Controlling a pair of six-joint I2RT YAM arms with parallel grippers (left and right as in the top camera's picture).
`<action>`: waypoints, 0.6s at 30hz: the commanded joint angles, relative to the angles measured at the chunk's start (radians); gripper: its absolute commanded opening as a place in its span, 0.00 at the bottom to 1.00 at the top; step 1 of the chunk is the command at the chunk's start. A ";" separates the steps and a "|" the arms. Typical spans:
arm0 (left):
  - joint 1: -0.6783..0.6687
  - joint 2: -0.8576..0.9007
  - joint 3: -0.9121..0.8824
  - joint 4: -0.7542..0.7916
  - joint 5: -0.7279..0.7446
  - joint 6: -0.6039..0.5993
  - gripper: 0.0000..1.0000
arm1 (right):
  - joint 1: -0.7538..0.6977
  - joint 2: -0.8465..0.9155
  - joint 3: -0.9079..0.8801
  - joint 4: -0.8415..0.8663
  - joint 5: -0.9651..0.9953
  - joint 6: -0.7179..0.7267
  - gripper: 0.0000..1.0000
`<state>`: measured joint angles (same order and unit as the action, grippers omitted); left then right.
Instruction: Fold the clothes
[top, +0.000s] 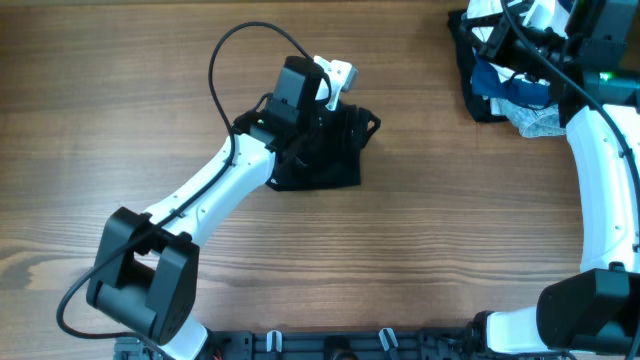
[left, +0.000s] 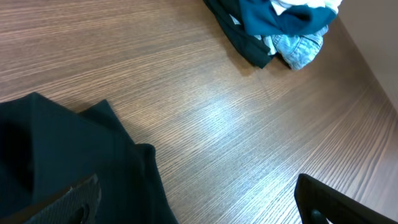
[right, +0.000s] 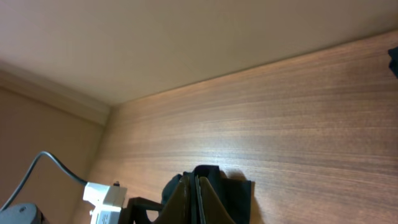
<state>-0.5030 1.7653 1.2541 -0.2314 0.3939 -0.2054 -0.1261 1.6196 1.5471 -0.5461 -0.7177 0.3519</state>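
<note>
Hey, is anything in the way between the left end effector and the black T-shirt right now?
Nothing visible does. The left end effector is open right above the black T-shirt, and the pile of other clothes lies well apart in the far right corner.

What you can't make out right now

Overhead, your left arm (top: 215, 190) covers much of the black T-shirt (top: 325, 177), so its fold and any logo are unreadable. The left wrist view cuts the shirt off at the left and bottom edges and shows only the tips of the left gripper (left: 198, 179). The pile of clothes (top: 505, 90) runs off the top edge under the right arm (top: 600, 170). A dark scrap (right: 393, 62) at the right wrist view's edge is too cropped to name.
</note>
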 joint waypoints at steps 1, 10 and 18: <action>0.099 -0.070 0.047 -0.017 0.005 -0.076 1.00 | 0.015 0.020 -0.005 -0.039 0.022 -0.054 0.11; 0.523 -0.295 0.063 -0.209 0.004 -0.146 1.00 | 0.161 0.166 -0.018 -0.151 0.054 -0.145 0.65; 0.668 -0.266 0.060 -0.439 -0.082 -0.139 1.00 | 0.444 0.254 -0.018 -0.146 0.399 -0.105 0.83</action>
<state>0.1383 1.4750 1.3167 -0.6342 0.3706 -0.3363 0.2279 1.8469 1.5394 -0.6956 -0.5064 0.2340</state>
